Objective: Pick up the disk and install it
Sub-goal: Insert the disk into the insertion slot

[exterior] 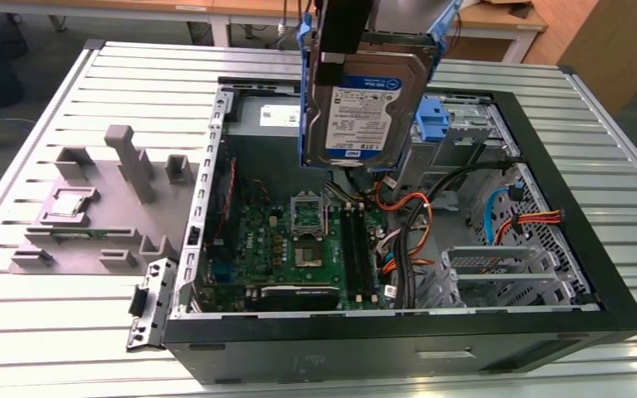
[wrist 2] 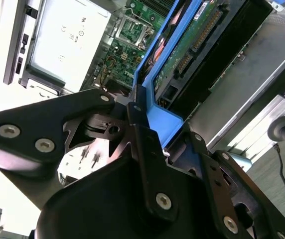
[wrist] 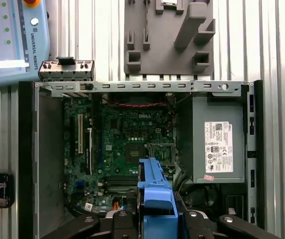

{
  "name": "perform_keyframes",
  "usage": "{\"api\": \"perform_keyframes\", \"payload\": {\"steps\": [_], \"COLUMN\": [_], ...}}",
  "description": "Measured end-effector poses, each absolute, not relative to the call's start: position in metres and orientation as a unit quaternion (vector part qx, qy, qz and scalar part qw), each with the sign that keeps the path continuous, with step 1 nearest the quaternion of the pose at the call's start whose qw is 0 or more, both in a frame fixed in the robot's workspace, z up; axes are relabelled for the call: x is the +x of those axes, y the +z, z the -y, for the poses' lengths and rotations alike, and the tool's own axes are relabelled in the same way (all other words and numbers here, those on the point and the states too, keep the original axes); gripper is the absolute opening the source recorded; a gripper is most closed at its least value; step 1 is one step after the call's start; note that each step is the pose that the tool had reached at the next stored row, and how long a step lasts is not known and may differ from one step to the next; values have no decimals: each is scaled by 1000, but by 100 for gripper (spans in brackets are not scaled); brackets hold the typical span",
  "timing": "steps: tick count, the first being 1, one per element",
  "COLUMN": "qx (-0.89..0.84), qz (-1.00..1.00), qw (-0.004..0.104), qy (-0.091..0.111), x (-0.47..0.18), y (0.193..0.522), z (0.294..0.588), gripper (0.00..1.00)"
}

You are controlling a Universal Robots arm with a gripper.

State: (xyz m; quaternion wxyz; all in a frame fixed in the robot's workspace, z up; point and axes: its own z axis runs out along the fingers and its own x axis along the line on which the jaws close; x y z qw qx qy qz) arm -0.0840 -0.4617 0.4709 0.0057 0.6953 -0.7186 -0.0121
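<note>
The disk, a silver hard drive with a white-and-blue label in a blue plastic bracket, hangs upright above the open computer case. It is over the case's middle, clear of the motherboard. My gripper is shut on the bracket's top edge. In the second wrist view the black fingers clamp the blue bracket, and the disk's green circuit side faces the camera. In the first wrist view the gripper holds the bracket above the motherboard.
Inside the case are a grey power supply, a blue latch piece, a metal drive cage and loose orange and black cables. A grey fixture plate lies on the slatted table at the exterior view's left. A teach pendant lies nearby.
</note>
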Motion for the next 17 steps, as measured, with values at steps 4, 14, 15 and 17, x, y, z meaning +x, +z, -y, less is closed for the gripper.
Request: {"api": "perform_keyframes", "payload": {"steps": [4,14,15,17], "qx": [695,695,695,695], "qz": [719,719,719,719], "qw": [6,6,6,6], "qy": [-12,-11,-11,-11], "x": [-84,-84,-84,-84], "y": [471,471,471,471], "z": [465,475,476,478], "gripper": [37,37,37,37]}}
